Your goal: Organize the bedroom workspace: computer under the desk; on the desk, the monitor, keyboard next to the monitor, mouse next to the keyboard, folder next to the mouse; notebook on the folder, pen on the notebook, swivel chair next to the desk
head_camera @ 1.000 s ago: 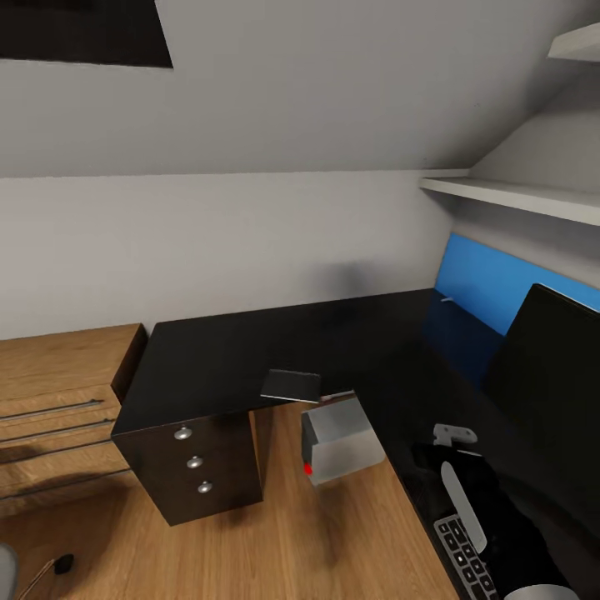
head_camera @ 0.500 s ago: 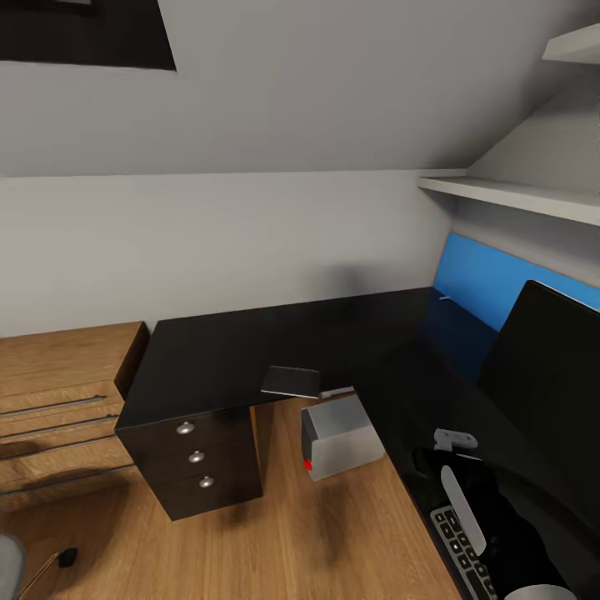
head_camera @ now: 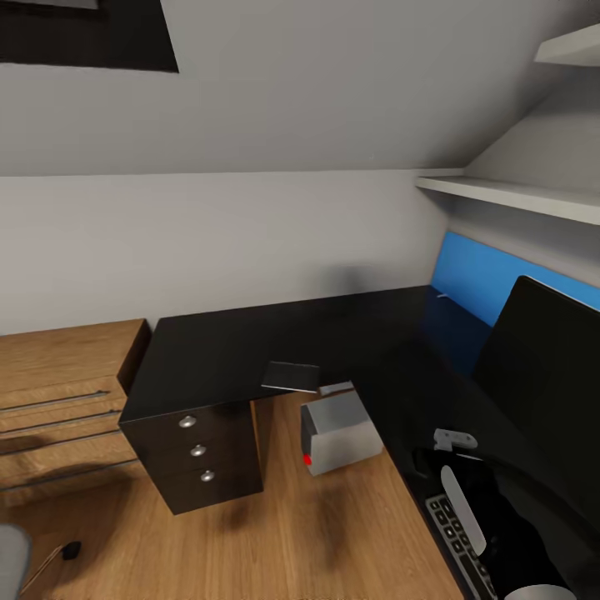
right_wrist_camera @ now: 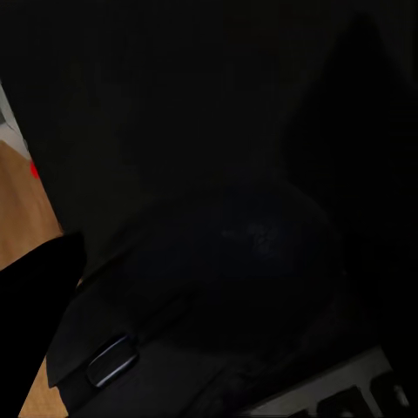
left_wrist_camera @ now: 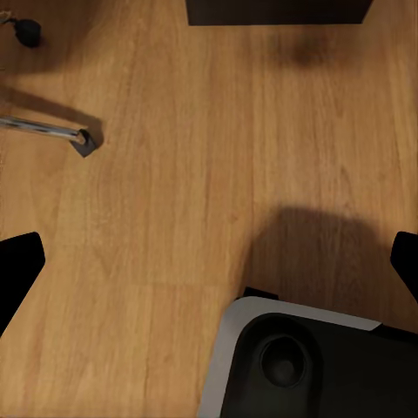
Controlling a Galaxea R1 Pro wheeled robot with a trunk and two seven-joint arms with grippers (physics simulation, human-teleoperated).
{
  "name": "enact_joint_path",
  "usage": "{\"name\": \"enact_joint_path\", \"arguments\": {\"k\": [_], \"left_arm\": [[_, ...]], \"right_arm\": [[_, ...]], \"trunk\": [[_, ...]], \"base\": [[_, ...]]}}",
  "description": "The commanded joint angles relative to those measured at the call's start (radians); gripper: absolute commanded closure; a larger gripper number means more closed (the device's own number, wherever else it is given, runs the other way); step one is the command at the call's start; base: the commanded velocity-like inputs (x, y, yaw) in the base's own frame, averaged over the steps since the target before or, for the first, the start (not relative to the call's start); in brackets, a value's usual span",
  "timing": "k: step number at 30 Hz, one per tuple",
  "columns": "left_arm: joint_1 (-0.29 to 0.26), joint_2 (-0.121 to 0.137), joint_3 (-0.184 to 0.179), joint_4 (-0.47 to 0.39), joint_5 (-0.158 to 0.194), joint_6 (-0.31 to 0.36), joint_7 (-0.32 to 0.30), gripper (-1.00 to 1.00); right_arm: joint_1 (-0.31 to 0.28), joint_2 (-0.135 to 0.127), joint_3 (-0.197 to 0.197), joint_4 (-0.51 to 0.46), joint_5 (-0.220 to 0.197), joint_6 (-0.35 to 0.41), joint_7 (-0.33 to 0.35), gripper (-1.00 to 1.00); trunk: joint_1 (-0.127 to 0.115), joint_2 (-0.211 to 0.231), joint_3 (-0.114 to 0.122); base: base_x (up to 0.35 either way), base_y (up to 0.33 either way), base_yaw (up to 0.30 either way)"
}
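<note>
The black desk (head_camera: 250, 350) runs along the wall and turns toward me on the right. The notebook (head_camera: 291, 377) lies at its front edge, with the pen (head_camera: 337, 388) apart from it, at the desk's far right corner by the blue panel. Under the desk stands the computer (head_camera: 340, 433). The monitor (head_camera: 542, 367) stands on the desk's right wing, in front of the blue panel. Part of the keyboard (head_camera: 458, 546) lies at the lower right. My right gripper (head_camera: 433, 458) hovers over the desk just beyond the keyboard, shut on the black mouse (right_wrist_camera: 209, 279). My left gripper (left_wrist_camera: 209, 261) hangs open over the wooden floor.
A light wooden drawer chest (head_camera: 58, 392) stands left of the desk's drawer unit (head_camera: 200, 467). The swivel chair's caster (head_camera: 71, 550) and chrome leg (left_wrist_camera: 43, 131) are at the lower left. White shelves (head_camera: 508, 196) hang above the monitor. My own base (left_wrist_camera: 296, 366) is below the left gripper.
The whole head view has shifted a little, so the camera has moved. The monitor and keyboard now sit slightly further left in the picture. The mouse stays in the right gripper.
</note>
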Motion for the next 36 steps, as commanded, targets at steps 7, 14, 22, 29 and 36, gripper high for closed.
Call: {"name": "enact_joint_path", "arguments": {"k": [7, 14, 22, 29, 36], "left_arm": [[0.001, 0.0, 0.008, -0.002, 0.003, 0.0, -0.009, -1.0], [0.001, 0.0, 0.007, -0.002, 0.003, 0.0, -0.009, -1.0], [0.001, 0.001, 0.006, -0.002, 0.003, -0.006, -0.012, -1.0], [0.001, 0.0, 0.008, -0.002, 0.003, -0.006, -0.011, -1.0], [0.001, -0.001, 0.008, -0.002, 0.003, -0.006, -0.011, -1.0]], "right_arm": [[-0.001, 0.0, 0.0, -0.002, -0.014, 0.003, -0.006, 1.0], [-0.001, 0.0, 0.0, -0.002, -0.012, 0.002, -0.006, 1.0], [-0.001, 0.0, 0.0, -0.003, -0.01, 0.003, -0.008, 1.0], [-0.001, 0.0, -0.029, -0.002, -0.011, 0.003, -0.037, 1.0], [-0.001, 0.0, -0.038, -0.002, -0.011, 0.003, -0.043, 1.0]], "trunk": [[0.0, -0.001, -0.001], [0.0, -0.001, -0.001], [0.0, -0.001, -0.001], [0.0, -0.001, -0.001], [0.0, -0.001, -0.001]], "base": [[-0.004, 0.0, -0.017], [0.0, 0.0, 0.0], [0.0, 0.0, 0.0], [0.0, 0.0, 0.0], [0.0, 0.0, 0.0]]}}
